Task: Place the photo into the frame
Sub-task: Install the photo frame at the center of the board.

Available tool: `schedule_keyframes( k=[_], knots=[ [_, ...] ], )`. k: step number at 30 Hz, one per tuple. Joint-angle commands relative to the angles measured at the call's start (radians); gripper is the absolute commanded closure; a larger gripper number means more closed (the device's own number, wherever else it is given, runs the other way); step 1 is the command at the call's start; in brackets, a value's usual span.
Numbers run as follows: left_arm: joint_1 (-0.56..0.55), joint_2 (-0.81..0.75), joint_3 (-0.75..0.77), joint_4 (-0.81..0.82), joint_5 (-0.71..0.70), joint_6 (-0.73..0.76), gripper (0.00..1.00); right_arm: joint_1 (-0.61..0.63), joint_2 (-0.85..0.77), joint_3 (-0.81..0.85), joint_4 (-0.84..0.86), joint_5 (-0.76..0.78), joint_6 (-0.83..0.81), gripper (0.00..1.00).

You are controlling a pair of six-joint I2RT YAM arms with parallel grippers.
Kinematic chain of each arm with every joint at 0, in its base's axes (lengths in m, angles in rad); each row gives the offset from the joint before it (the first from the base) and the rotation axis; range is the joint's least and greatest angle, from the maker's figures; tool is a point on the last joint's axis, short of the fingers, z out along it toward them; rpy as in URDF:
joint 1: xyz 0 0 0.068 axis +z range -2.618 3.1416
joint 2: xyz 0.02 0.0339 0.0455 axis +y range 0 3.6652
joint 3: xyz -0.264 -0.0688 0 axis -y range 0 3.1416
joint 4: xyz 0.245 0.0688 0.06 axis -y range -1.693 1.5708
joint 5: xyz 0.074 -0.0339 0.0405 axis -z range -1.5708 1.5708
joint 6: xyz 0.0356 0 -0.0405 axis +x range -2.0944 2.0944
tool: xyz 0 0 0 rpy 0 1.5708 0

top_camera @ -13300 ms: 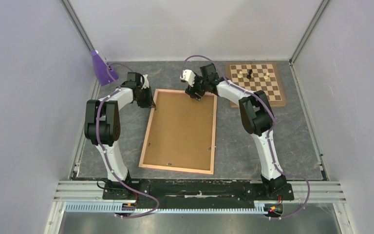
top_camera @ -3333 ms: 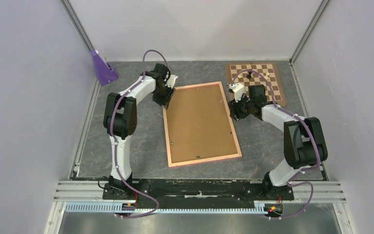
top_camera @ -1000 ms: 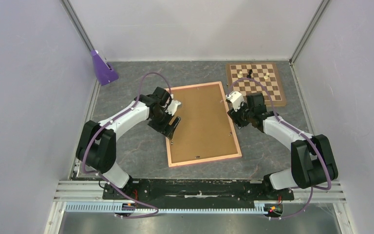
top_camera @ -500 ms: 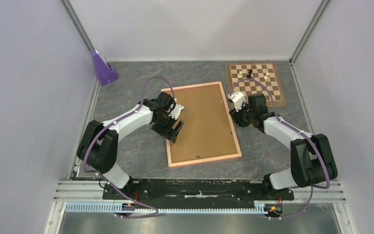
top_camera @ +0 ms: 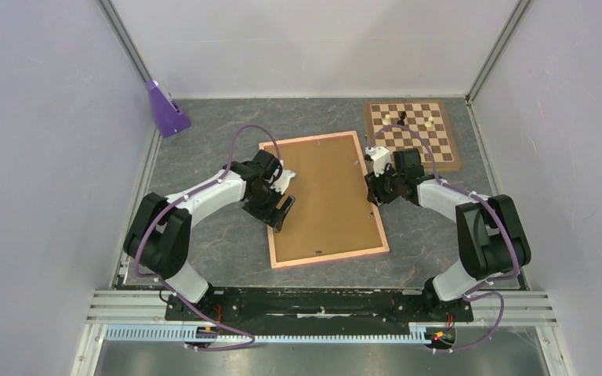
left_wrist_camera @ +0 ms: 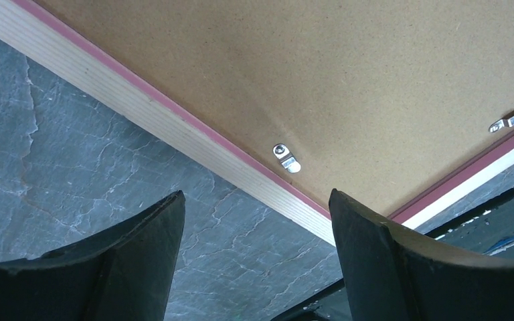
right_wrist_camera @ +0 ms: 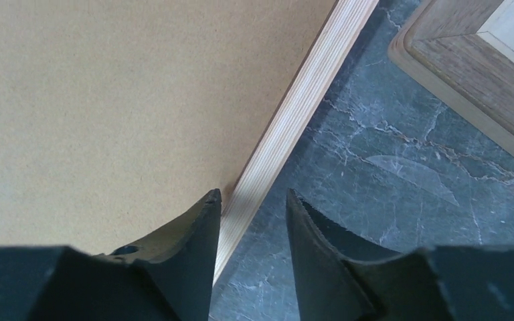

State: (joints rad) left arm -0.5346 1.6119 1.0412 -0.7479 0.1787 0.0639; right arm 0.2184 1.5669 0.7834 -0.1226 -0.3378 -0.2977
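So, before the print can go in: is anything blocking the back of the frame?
Yes. The brown backing board fills the back of the frame, held by small metal clips along its rim. It would likely have to come out first.

The frame (left_wrist_camera: 140, 107) was pale, line-grained wood with a pink inner strip. The backing board (left_wrist_camera: 388, 60) was matt brown fibreboard, faintly speckled. The retaining clips (left_wrist_camera: 285, 158) were bright metal. The table top (left_wrist_camera: 73, 187) looked like matt, veined grey stone.

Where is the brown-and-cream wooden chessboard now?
In the top view the chessboard lies at the grey table's far right, beyond the right hand and the pink-edged rectangular frame.
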Motion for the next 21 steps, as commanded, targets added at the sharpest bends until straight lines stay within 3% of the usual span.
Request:
schedule_keyframes(
  k=[1,11,21],
  knots=[
    [-0.004,-0.030,-0.002,0.032,-0.029,-0.013,0.15,-0.003,0.026,0.051,0.044,0.008,0.043,0.59],
    [-0.004,-0.026,-0.015,0.039,-0.023,-0.010,0.15,-0.002,0.045,0.043,0.055,0.016,0.062,0.79],
    [-0.007,0.029,0.010,0.041,0.002,0.006,0.15,-0.001,0.049,0.043,0.058,0.005,0.066,0.82]
  ],
)
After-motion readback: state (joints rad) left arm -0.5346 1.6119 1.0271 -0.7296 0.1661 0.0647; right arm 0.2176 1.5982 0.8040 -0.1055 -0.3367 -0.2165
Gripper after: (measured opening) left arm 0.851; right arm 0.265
